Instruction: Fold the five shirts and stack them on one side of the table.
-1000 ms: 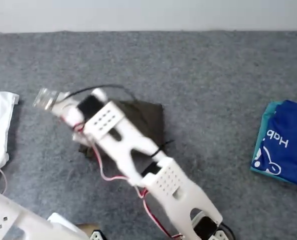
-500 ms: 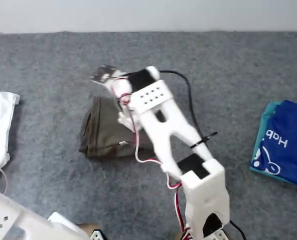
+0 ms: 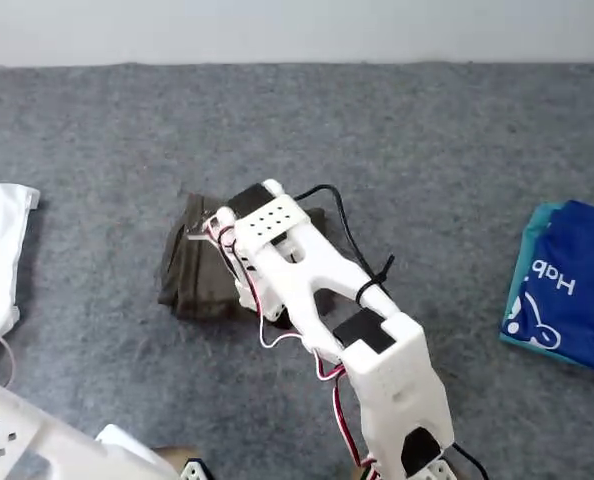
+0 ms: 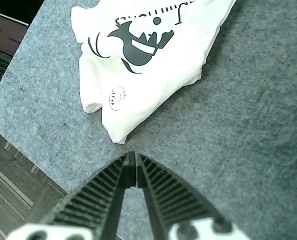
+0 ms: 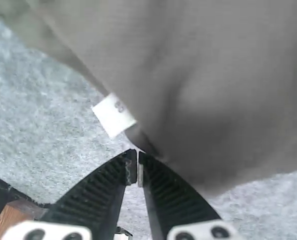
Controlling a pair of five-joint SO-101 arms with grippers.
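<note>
Left of centre on the grey table (image 3: pixel 427 150): folded olive shirt (image 3: pixel 192 280), a compact bundle. Right gripper (image 5: pixel 137 167) rests at its near edge beside the size tag (image 5: pixel 113 116), jaws together with no cloth between, likely tamping the fold. Left gripper (image 4: pixel 136 172), also closed and empty, hangs near the white shirt (image 4: pixel 188 50). Blue shirt (image 3: pixel 572 290) lies far right, probably the stack.

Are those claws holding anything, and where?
Left fingers: nothing. Right fingers shut at the olive shirt's edge by its tag; a pinch cannot be told.

Closed right pincer (image 5: pixel 137 169) at olive shirt (image 5: pixel 213 75) edge; white tag (image 5: pixel 113 116) just beside; grey table cover (image 5: pixel 33 105).
</note>
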